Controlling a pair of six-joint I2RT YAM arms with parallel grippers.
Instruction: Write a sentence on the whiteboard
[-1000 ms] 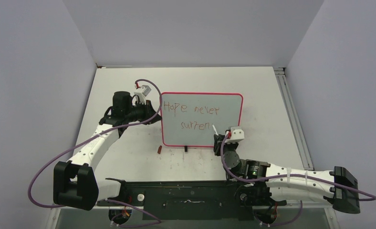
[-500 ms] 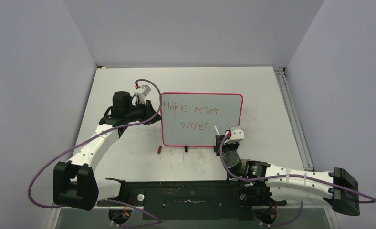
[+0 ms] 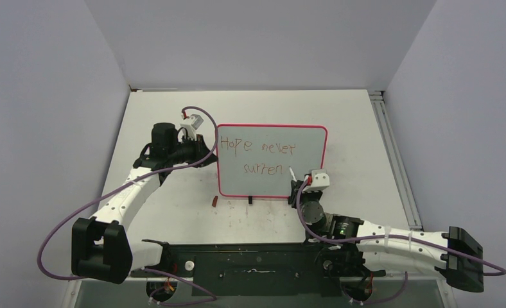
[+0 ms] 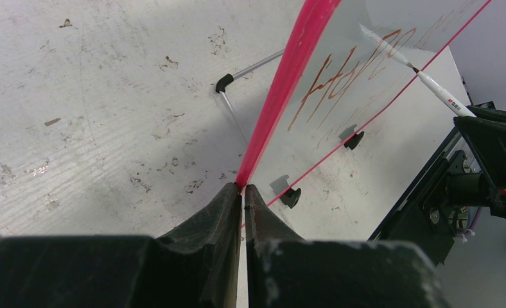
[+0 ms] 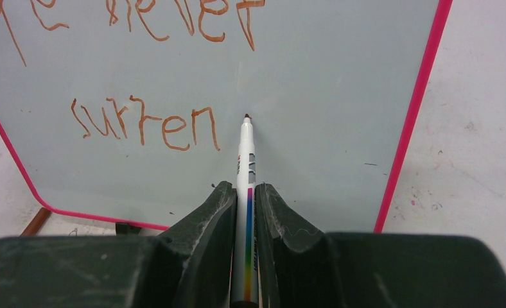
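The whiteboard [image 3: 302,160] stands upright mid-table, white with a pink-red frame [image 4: 289,77] [image 5: 414,115]. The sentence [image 3: 257,148] reads "Hope never" above "surren" [image 5: 144,125] in reddish-brown marker. My left gripper [image 4: 243,187] [image 3: 202,151] is shut on the board's left frame edge. My right gripper [image 5: 246,186] [image 3: 300,186] is shut on a white marker [image 5: 245,167], whose tip sits at the board just right of the last "n". The marker also shows in the left wrist view [image 4: 433,86].
A small brown marker cap [image 3: 215,201] lies on the table left of the board's black foot [image 3: 251,199]. Another black foot [image 4: 290,196] and a wire stand leg [image 4: 250,67] show behind the board. A rail [image 3: 392,154] runs along the table's right side.
The right arm has shifted slightly, carrying the marker tip a little to the right of the last letter. The left arm and board have not moved.
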